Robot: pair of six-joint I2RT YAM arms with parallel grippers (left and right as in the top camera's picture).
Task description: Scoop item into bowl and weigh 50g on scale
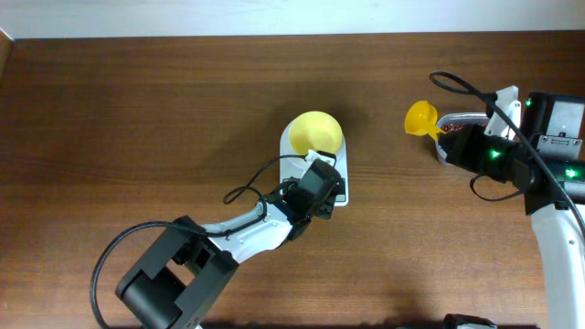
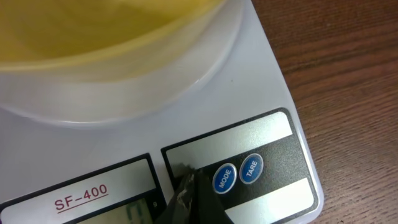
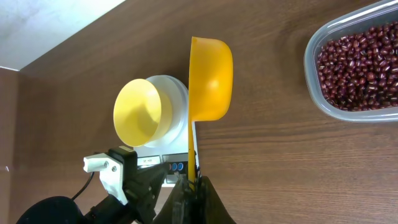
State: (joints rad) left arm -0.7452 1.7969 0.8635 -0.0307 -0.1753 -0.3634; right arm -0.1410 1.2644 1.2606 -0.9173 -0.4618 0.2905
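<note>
The pale yellow bowl stands empty on the white scale at the table's middle. In the left wrist view the bowl fills the top and the scale lies under it. My left gripper is shut, its tip on the scale's front panel just left of the blue MODE button. My right gripper is shut on the handle of an empty yellow scoop, held in the air to the right of the bowl. The reddish-brown beans lie in a clear container.
The clear container sits at the right of the table, partly hidden under my right arm. A blue TARE button is next to MODE. The left arm's black cable loops beside the scale. Bare wood surrounds the scale.
</note>
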